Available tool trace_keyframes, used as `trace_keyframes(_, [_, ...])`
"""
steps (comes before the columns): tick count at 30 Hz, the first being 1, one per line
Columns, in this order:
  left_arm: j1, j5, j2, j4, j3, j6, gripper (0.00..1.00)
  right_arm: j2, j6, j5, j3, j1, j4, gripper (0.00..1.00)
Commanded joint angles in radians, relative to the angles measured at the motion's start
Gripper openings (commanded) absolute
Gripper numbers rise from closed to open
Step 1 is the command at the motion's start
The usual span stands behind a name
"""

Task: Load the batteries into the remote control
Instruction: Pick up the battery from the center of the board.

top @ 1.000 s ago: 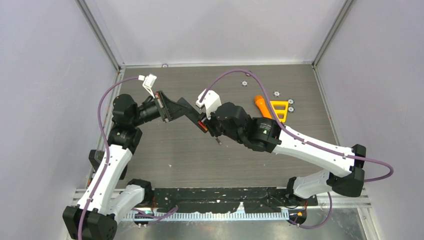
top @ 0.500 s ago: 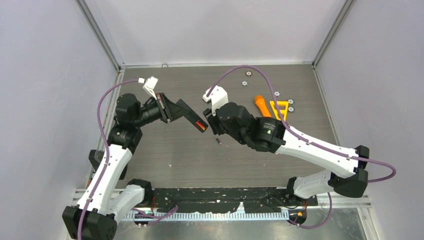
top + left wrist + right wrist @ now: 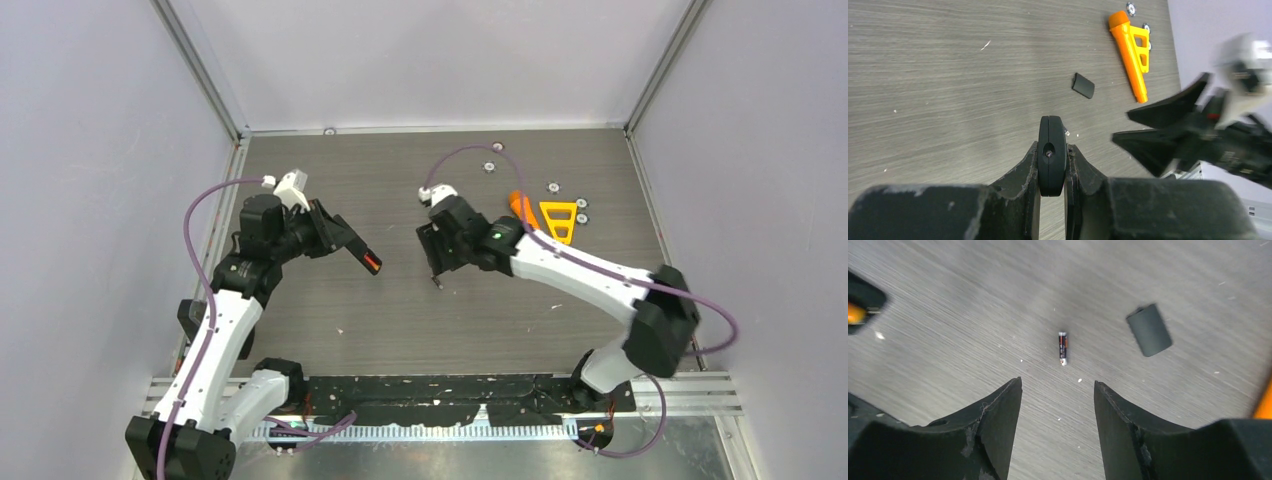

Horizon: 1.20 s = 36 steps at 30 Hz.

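While L gripper [image 3: 1052,146] clamps the remote control [image 3: 1051,157] edge-on above the table [image 3: 948,290], R gripper [image 3: 1057,382] hangs wide open over the dark battery [image 3: 1063,347] lying flat, black cover [image 3: 1149,330] nearby. Risk: battery's tiny & round, so off-centre closing cd roll it away or pinch it crooked, hard to seat beside the red-orange battery [image 3: 371,263] at remote's tip.

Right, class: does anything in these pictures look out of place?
Yes. One battery lies loose on the table below the open right gripper, and a small black panel, perhaps the battery cover, lies nearby, while the left gripper grips the remote.
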Motion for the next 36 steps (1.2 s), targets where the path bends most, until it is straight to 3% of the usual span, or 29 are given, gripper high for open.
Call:
trace_keyframes(1, [0.005, -0.044, -0.034, -0.011, -0.013, 0.036, 0.00, 0.155, -0.009, -0.048, 0.014, 0.007, -0.008, 0.61])
trace_keyframes(7, [0.006, -0.038, -0.037, -0.018, -0.021, 0.035, 0.00, 0.333, -0.034, -0.052, 0.067, 0.009, 0.010, 0.57])
trace_keyframes(10, [0.006, -0.032, -0.038, -0.014, -0.025, 0.029, 0.00, 0.388, -0.037, -0.052, 0.067, 0.008, 0.023, 0.48])
trace_keyframes(22, [0.006, -0.005, -0.028, 0.014, -0.024, 0.021, 0.00, 0.474, -0.026, -0.056, 0.049, -0.001, 0.076, 0.39])
trace_keyframes(24, [0.006, 0.000, -0.028, 0.019, -0.025, 0.017, 0.00, 0.481, -0.022, -0.074, 0.041, -0.014, 0.085, 0.33])
trace_keyframes(25, [0.006, 0.002, -0.028, 0.021, -0.025, 0.018, 0.00, 0.482, -0.021, -0.090, 0.030, -0.021, 0.092, 0.25])
trace_keyframes(29, [0.007, 0.003, -0.030, 0.023, -0.025, 0.018, 0.00, 0.425, -0.039, -0.108, -0.024, -0.024, 0.139, 0.09])
trace_keyframes(36, [0.012, -0.050, -0.044, -0.014, 0.009, 0.052, 0.00, 0.120, -0.136, -0.229, -0.206, 0.001, 0.381, 0.05])
